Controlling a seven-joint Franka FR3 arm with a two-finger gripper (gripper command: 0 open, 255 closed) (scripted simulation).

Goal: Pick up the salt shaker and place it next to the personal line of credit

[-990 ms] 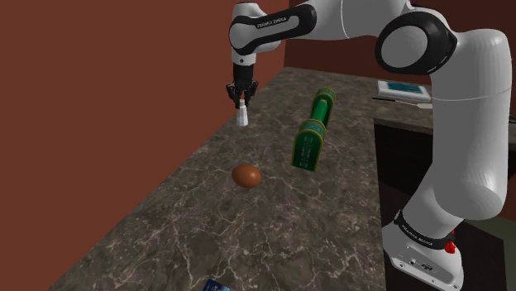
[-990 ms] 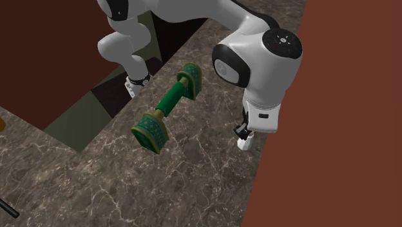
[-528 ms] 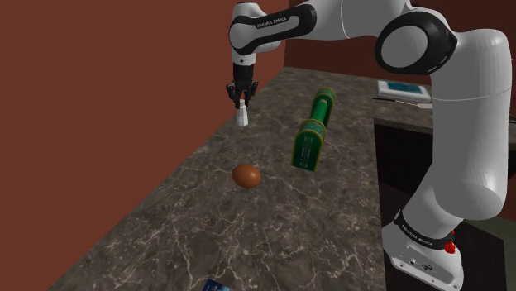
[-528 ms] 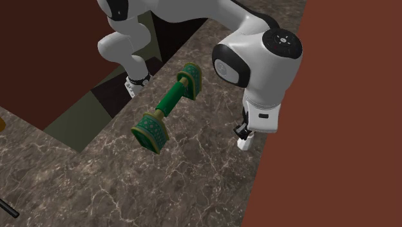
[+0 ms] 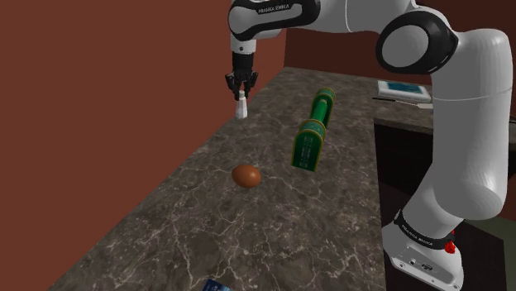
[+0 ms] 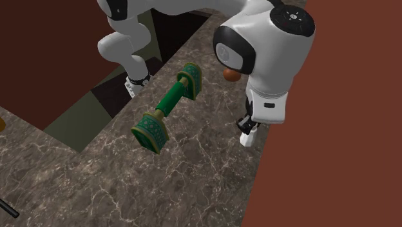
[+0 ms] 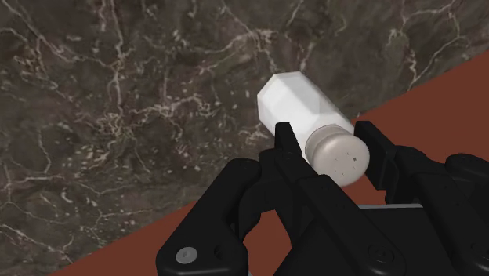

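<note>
Black two-finger tool (image 7: pixel 331 147) clasps white faceted salt shaker (image 7: pixel 298 102) at its grey cap (image 7: pixel 341 159) | shaker over dark marbled worktop (image 5: pixel 248 223), near red wall (image 5: pixel 124 83) | likely light, rigid, slippery; neck grip suits.

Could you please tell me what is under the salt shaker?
Dark marbled counter, next to the red-brown wall. The gripper clasps the shaker; the spot right below its base is covered.
</note>
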